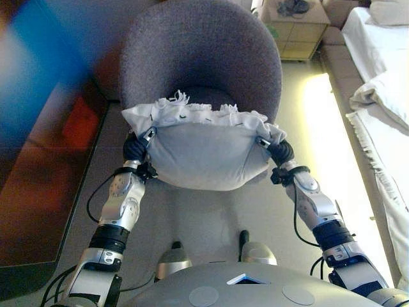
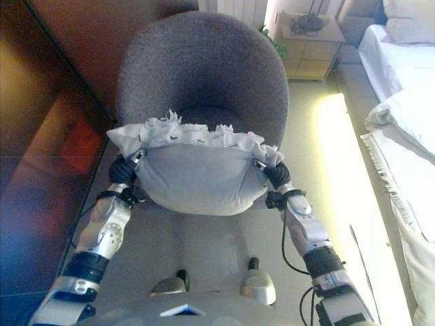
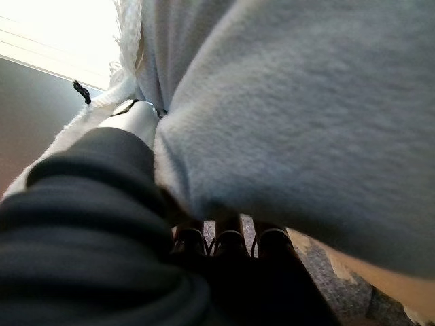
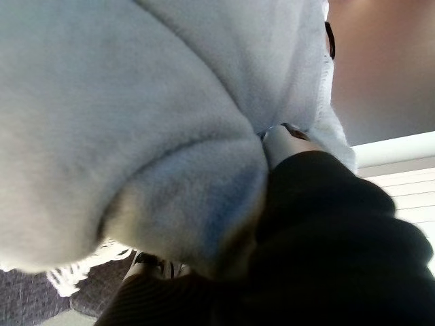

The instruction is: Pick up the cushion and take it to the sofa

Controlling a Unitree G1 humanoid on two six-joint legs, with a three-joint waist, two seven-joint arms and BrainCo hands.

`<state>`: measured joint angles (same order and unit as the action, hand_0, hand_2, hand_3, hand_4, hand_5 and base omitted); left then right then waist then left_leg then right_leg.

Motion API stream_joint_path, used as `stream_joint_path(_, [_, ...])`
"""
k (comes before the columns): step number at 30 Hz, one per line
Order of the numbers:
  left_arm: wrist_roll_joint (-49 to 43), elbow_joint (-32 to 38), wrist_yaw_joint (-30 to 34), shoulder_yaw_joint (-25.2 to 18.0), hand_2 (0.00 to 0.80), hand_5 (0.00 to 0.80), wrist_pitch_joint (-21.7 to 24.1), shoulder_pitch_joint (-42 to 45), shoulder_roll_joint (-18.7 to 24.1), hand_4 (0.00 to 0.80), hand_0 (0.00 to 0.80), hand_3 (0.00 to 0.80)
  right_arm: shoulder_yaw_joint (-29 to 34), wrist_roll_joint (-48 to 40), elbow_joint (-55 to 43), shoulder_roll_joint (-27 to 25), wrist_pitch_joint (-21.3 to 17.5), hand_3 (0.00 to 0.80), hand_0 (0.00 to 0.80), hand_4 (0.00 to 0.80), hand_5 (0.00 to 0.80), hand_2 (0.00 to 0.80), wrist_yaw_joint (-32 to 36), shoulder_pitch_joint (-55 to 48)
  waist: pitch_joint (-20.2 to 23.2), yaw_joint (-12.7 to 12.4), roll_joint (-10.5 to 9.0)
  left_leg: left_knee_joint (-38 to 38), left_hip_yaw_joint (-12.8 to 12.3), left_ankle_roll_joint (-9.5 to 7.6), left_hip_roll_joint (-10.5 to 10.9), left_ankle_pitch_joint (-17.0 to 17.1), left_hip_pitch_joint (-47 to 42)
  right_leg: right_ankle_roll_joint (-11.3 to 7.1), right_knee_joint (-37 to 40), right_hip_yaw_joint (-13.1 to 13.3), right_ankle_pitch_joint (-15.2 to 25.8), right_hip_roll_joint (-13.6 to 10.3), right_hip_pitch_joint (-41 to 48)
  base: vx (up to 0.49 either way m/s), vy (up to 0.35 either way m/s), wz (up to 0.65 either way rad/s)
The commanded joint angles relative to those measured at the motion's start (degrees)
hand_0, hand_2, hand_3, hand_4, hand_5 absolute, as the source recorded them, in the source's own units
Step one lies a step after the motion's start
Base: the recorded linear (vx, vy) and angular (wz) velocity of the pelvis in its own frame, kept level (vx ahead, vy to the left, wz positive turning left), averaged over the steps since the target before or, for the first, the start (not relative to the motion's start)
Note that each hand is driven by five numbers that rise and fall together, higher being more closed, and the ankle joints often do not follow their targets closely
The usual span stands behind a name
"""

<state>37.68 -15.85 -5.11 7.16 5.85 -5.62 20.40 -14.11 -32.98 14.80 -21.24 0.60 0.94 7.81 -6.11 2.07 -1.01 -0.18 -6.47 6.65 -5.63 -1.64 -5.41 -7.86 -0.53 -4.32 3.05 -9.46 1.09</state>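
My cushion [image 1: 204,157] is pale grey and plush with a white fringed edge along its top, bulging downward, lifted just in front of the round grey sofa [image 1: 201,57].

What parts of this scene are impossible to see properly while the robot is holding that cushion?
- Left hand: fingers buried under the cushion in the left wrist view, so their grip is unclear.
- Right hand: the same in the right wrist view.
- Grey chair: the cushion covers its seat front in both eye views.
- Bed: cut off by the edge.
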Motion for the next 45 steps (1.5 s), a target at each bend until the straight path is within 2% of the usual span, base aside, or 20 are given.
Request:
stream_joint_path(1, [-0.97, 3.22, 5.6, 1.66, 0.8, 0.8, 2.27, -4.3, 0.4, 0.8, 0.8, 0.8, 1.12, -3.76, -3.62, 3.2, -3.58, 0.8, 0.8, 0.8, 0.8, 0.8, 1.15, 4.58, 2.52, -0.48, 0.22, 6.1, -2.69, -8.21, 6.15, -2.18, 5.2, 0.88, -19.59, -1.14, 0.65, -1.22, -5.67, 0.0, 0.182, 0.01])
stream_joint_path(4, [-0.02, 0.9, 6.92, 2.57, 0.8, 0.8, 2.72, -5.73, 0.29, 0.8, 0.8, 0.8, 1.15, -4.41, -2.47, 3.83, -4.76, 0.8, 0.8, 0.8, 0.8, 0.8, 0.26, 4.24, 1.06, 0.01, 1.29, 7.13, -1.74, -8.91, 6.33, -2.87, 4.9, 1.69, -31.96, 0.47, 4.49, -1.42, -10.87, 0.044, 0.148, 0.09])
stream_joint_path(6, [0.52, 0.01, 7.34, 2.99, 0.8, 0.8, 2.41, -6.56, 0.08, 0.8, 0.8, 0.8, 0.62, -4.22, -2.15, 3.77, -5.09, 0.8, 0.8, 0.8, 0.8, 0.8, -0.15, 4.05, 0.44, 0.76, 1.33, 7.86, -1.14, -8.82, 6.55, -3.23, 4.25, 1.48, -33.52, 2.44, 6.44, -0.54, -13.07, 0.153, 0.077, 0.1])
stream_joint_path(8, [0.57, -0.91, 7.71, 3.39, 0.8, 0.8, 2.44, -7.01, -0.24, 0.8, 0.8, 0.8, 0.69, -4.09, -1.94, 3.52, -5.14, 0.8, 0.8, 0.8, 0.8, 0.8, -0.33, 3.5, 0.41, 1.7, 0.94, 8.05, -0.57, -8.7, 7.11, -3.69, 3.41, 1.07, -30.96, 3.95, 7.46, 0.66, -13.81, 0.226, -0.019, 0.33])
stream_joint_path(12, [-0.07, -0.24, 7.24, 4.64, 0.8, 0.8, 2.03, -7.47, -0.68, 0.8, 0.8, 0.8, 1.75, -4.68, -2.73, 2.58, -5.58, 0.8, 0.8, 0.8, 0.8, 0.8, 0.57, 1.52, 0.84, 4.16, -1.8, 9.91, 1.53, -8.1, 9.29, -6.78, 2.19, -0.36, -12.68, 7.83, 8.23, 1.25, -13.3, 0.316, -0.143, 0.33])
stream_joint_path(14, [-0.55, -0.08, 7.7, 5.14, 0.8, 0.8, 1.83, -7.78, -0.68, 0.8, 0.8, 0.8, 2.21, -5.62, -2.46, 1.65, -5.84, 0.8, 0.8, 0.8, 0.8, 0.8, 0.88, 1.77, 0.93, 5.42, -3.38, 10.66, 3.09, -8.53, 10.71, -9.59, 1.26, -1.92, -3.6, 10.63, 11.49, 1.36, -15.18, 0.397, -0.161, 0.4])
stream_joint_path(17, [-1.01, 0.33, 8.55, 4.83, 0.8, 0.8, 1.07, -7.38, -0.58, 0.8, 0.8, 0.8, 2.93, -6.63, -2.08, 0.92, -5.43, 0.8, 0.8, 0.8, 0.8, 0.8, 1.54, 2.16, 0.59, 6.32, -3.67, 10.97, 3.58, -8.87, 10.41, -11.72, -0.87, -2.47, 1.43, 10.57, 14.14, 1.92, -17.41, 0.395, -0.128, 0.62])
stream_joint_path(20, [-1.51, 1.34, 9.59, 3.75, 0.8, 0.8, 0.19, -6.03, -0.26, 0.8, 0.8, 0.8, 3.63, -6.48, -1.93, 0.64, -5.0, 0.8, 0.8, 0.8, 0.8, 0.8, 2.65, 2.28, -0.27, 6.51, -4.0, 12.2, 3.21, -9.23, 9.3, -14.17, -3.3, -2.3, 0.11, 8.02, 15.64, 2.05, -20.4, 0.499, -0.177, 0.21])
stream_joint_path(21, [-1.66, 1.34, 10.04, 2.66, 0.8, 0.8, 0.64, -5.24, -0.5, 0.8, 0.8, 0.8, 4.11, -5.52, -2.08, 0.41, -4.91, 0.8, 0.8, 0.8, 0.8, 0.8, 4.23, 1.94, 0.02, 6.63, -4.28, 13.1, 2.65, -9.52, 9.15, -14.48, -3.48, -2.22, -0.25, 7.36, 14.47, 2.0, -19.7, 0.442, -0.144, -0.17])
stream_joint_path(24, [-1.88, 2.31, 10.33, 1.08, 0.8, 0.8, 1.02, -3.11, -1.28, 0.8, 0.8, 0.8, 4.22, -4.14, -3.41, 0.4, -3.91, 0.8, 0.8, 0.8, 0.8, 0.8, 5.33, 1.32, 1.5, 7.22, -3.68, 14.87, 0.84, -7.67, 6.45, -11.03, -5.18, -1.11, -3.0, 6.38, 12.42, 2.69, -18.43, 0.476, -0.13, -0.08])
stream_joint_path(26, [-1.26, 3.49, 10.33, -0.42, 0.8, 0.8, 0.48, -0.88, -1.22, 0.8, 0.8, 0.8, 3.91, -4.03, -4.26, 0.51, -2.48, 0.8, 0.8, 0.8, 0.8, 0.8, 5.81, 0.68, 3.41, 7.64, -1.81, 17.84, 0.24, -4.13, 2.68, -2.42, -7.0, 1.1, -5.44, 5.89, 9.01, 5.49, -16.53, 0.463, -0.163, -0.02])
stream_joint_path(27, [-1.1, 3.98, 10.01, -0.99, 0.8, 0.8, 0.19, -0.44, -1.1, 0.8, 0.8, 0.8, 3.71, -3.89, -4.67, 0.53, -2.02, 0.8, 0.8, 0.8, 0.8, 0.8, 6.26, 0.65, 4.25, 7.79, -1.7, 20.79, -0.15, -2.48, 1.79, 2.61, -6.27, 2.18, -5.29, 5.85, 8.09, 6.15, -15.38, 0.378, -0.197, 0.07])
stream_joint_path(29, [-0.38, 4.51, 9.62, -1.77, 0.8, 0.8, 0.18, -0.55, -1.0, 0.8, 0.8, 0.8, 3.25, -3.84, -4.84, -0.22, -2.12, 0.8, 0.8, 0.8, 0.8, 0.8, 7.76, 0.61, 5.06, 7.54, -2.55, 32.13, -2.02, -1.01, 0.42, 7.33, -1.73, 5.03, -4.46, 5.52, 6.04, 6.69, -11.59, 0.385, -0.226, 0.05])
stream_joint_path(31, [-0.09, 4.73, 9.25, -2.07, 0.8, 0.8, 0.35, -0.7, -1.49, 0.8, 0.8, 0.8, 3.16, -3.55, -4.2, -0.44, -3.15, 0.8, 0.8, 0.8, 0.8, 0.8, 8.68, 0.41, 5.32, 7.14, -3.38, 38.86, -2.56, -1.6, -0.16, 7.12, 2.45, 6.62, -4.58, 5.21, 4.63, 6.82, -9.43, 0.351, -0.176, -0.31])
stream_joint_path(32, [-0.22, 4.55, 8.65, -1.91, 0.8, 0.8, 0.27, -1.21, -1.98, 0.8, 0.8, 0.8, 2.8, -3.74, -3.57, -0.34, -4.09, 0.8, 0.8, 0.8, 0.8, 0.8, 8.72, 0.36, 5.15, 6.75, -3.72, 41.76, -3.16, -2.41, -1.68, 5.47, 5.1, 7.39, -4.73, 4.82, 3.6, 7.16, -7.69, 0.315, -0.12, -0.51])
stream_joint_path(33, [-0.08, 4.27, 8.26, -1.61, 0.8, 0.8, 0.28, -1.67, -2.11, 0.8, 0.8, 0.8, 2.5, -4.13, -3.22, -0.18, -4.55, 0.8, 0.8, 0.8, 0.8, 0.8, 8.49, 0.52, 5.3, 6.42, -4.39, 41.22, -3.16, -3.29, -1.54, 4.74, 6.76, 7.59, -4.55, 4.88, 3.18, 6.95, -6.91, 0.314, -0.066, -0.38])
stream_joint_path(36, [0.17, 3.43, 8.59, -0.92, 0.8, 0.8, 0.39, -2.87, -2.08, 0.8, 0.8, 0.8, 1.99, -5.21, -2.4, -0.22, -5.14, 0.8, 0.8, 0.8, 0.8, 0.8, 7.55, 1.65, 4.92, 4.94, -4.95, 34.5, -2.11, -4.71, -0.96, 3.42, 9.52, 7.51, -4.19, 5.04, 1.63, 7.73, -4.7, 0.244, 0.029, -0.19])
stream_joint_path(39, [0.65, 3.35, 9.02, -1.1, 0.8, 0.8, 0.28, -3.48, -1.62, 0.8, 0.8, 0.8, 1.78, -5.67, -3.12, -0.06, -3.64, 0.8, 0.8, 0.8, 0.8, 0.8, 5.58, 3.32, 4.18, 3.02, -3.9, 18.43, 1.79, -3.94, -0.14, 6.21, 11.79, 6.41, -3.91, 6.9, -0.73, 9.13, -2.46, 0.23, 0.128, -0.13])
stream_joint_path(42, [1.02, 3.13, 8.33, -1.22, 0.8, 0.8, 0.67, -3.8, -1.8, 0.8, 0.8, 0.8, 1.59, -6.14, -4.1, 0.57, -2.45, 0.8, 0.8, 0.8, 0.8, 0.8, 4.8, 3.84, 3.38, 1.33, -3.13, 9.84, 4.58, -2.35, -0.21, 7.42, 13.59, 5.48, -3.74, 7.61, -2.99, 8.72, 0.19, 0.206, 0.119, -0.37])
stream_joint_path(45, [0.93, 1.87, 9.01, -1.44, 0.8, 0.8, 1.15, -4.19, -2.11, 0.8, 0.8, 0.8, 1.82, -5.51, -3.82, 1.42, -2.22, 0.8, 0.8, 0.8, 0.8, 0.8, 4.9, 4.05, 3.33, 0.91, -2.52, 6.86, 3.71, -1.94, -0.33, 6.68, 13.49, 4.76, -4.27, 6.82, -4.73, 7.58, 1.96, 0.192, 0.111, -0.42])
